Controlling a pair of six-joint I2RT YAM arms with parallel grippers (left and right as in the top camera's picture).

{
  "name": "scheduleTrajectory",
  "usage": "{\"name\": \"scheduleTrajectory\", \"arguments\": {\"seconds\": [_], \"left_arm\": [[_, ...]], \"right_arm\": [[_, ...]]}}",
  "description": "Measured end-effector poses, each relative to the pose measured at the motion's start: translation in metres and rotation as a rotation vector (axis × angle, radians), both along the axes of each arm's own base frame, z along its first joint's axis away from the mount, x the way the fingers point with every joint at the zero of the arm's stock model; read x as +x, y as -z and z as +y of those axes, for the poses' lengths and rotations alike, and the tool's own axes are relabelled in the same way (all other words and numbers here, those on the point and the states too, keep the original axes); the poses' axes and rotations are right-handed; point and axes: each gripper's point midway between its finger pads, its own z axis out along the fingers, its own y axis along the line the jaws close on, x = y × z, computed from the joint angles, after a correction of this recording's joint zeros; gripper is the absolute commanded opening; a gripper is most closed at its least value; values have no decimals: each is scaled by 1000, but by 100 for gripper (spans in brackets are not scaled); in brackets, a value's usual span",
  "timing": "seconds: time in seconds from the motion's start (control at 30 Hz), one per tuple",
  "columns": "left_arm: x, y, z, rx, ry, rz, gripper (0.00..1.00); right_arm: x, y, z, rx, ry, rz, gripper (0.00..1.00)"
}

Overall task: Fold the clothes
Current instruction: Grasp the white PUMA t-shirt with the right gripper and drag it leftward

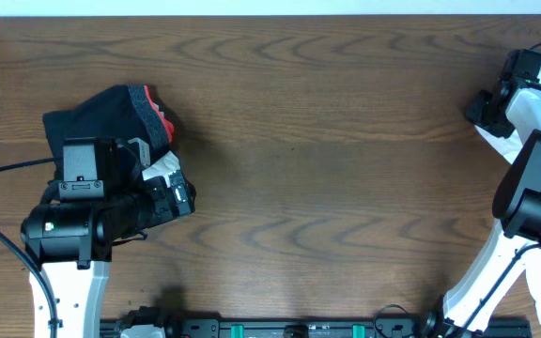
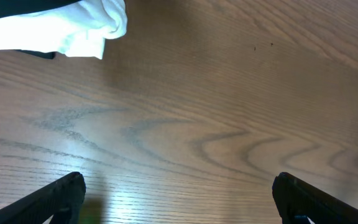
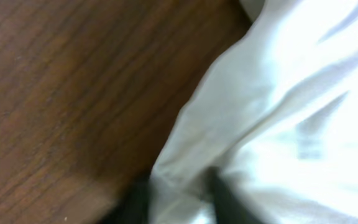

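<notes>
Two robot arms work at a wood-grain counter (image 1: 327, 141), seen from overhead, with clothes at both ends of it. At the upper left of the frame lies a black garment (image 1: 101, 117), bunched in a heap, a grey and red band (image 1: 153, 108) showing along its right side. The left arm rises from the lower left corner and partly covers that heap. Its gripper (image 1: 184, 195) sits just right of the garment, beside a small patch of white cloth (image 1: 162, 167).

In the left wrist view, the left gripper (image 2: 182, 186) hangs over bare counter with its fingers (image 2: 67, 193) spread wide, one in each lower corner of the frame, and nothing between them. The white cloth (image 2: 98, 25) is bunched in the upper left corner of that view, well apart from the fingers.

At the far right edge of the overhead frame, the right gripper (image 1: 491, 99) is down at a white shirt (image 1: 501, 141), only a strip of which shows beside the arm. The right wrist view is blurred. It shows the shirt (image 3: 291, 124) filling the right half of the frame in soft folds, with dark counter to the left. The right gripper (image 3: 182, 205) has its fingers (image 3: 229, 205) drawn narrow at the bottom edge, a fold of the shirt between them, not yet pinched.
</notes>
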Motion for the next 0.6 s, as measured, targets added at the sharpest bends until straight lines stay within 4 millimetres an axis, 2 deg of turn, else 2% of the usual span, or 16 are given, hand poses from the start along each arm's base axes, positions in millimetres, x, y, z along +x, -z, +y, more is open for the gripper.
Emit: {"name": "scheduleTrajectory", "arguments": {"seconds": [0.2, 0.27, 0.33, 0.43, 0.53, 0.6], "left_arm": [[0, 0, 0, 0, 0, 0, 98], [0, 0, 0, 0, 0, 0, 98], [0, 0, 0, 0, 0, 0, 98], [0, 0, 0, 1, 0, 0, 98], [0, 0, 0, 1, 0, 0, 98], [1, 0, 0, 1, 0, -4, 98]], "right_arm": [[-5, -1, 2, 10, 1, 24, 1], [-8, -4, 8, 30, -12, 32, 1], [-5, -14, 20, 59, -54, 10, 1], [10, -56, 52, 113, -159, -94, 1], [24, -123, 100, 157, -294, -246, 1], [24, -174, 144, 178, -406, -350, 1]]}}
